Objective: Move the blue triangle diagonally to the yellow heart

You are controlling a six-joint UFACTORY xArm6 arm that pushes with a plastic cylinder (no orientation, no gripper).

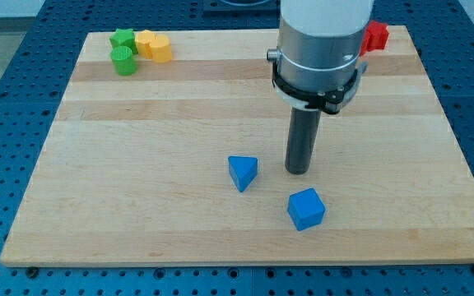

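Note:
The blue triangle point(242, 173) lies on the wooden board a little below the view's middle. My tip point(297, 170) rests on the board just to the triangle's right, with a small gap between them. The yellow heart point(154, 46) sits near the board's top left corner. The arm's grey and white body fills the view's top centre above the rod.
A blue cube point(306, 209) lies below and right of my tip. A green star point(123, 38) and a green cylinder point(123, 61) stand just left of the yellow heart. A red block point(375, 36) shows at the top right, partly hidden by the arm.

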